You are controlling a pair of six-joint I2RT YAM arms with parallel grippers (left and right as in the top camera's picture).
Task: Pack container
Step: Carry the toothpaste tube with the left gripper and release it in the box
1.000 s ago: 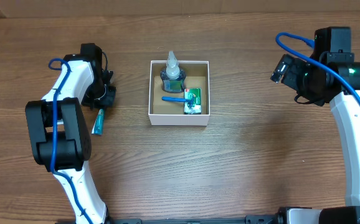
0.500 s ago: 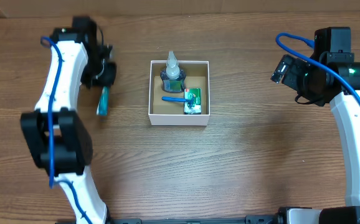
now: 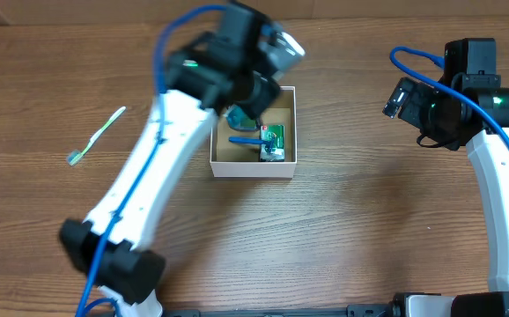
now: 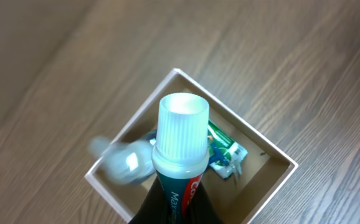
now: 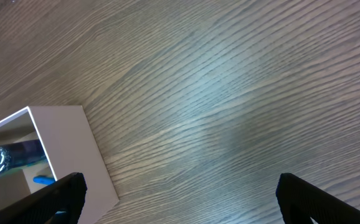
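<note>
Arriving over container point(image 3: 253, 168), toothpaste point(image 4: 180, 134) seemingly gripped

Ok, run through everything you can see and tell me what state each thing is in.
container: open-top, partly filled.
toothpaste tube: capped, held over the container.
left gripper: shut on the toothpaste tube.
right gripper: open, empty.
green packet: lying inside the container.
clear bottle: inside the container.
thin green stick: lying flat, outside the container.

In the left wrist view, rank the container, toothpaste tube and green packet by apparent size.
1. container
2. toothpaste tube, which is nearest the camera, so its real rank is unsure
3. green packet
</note>
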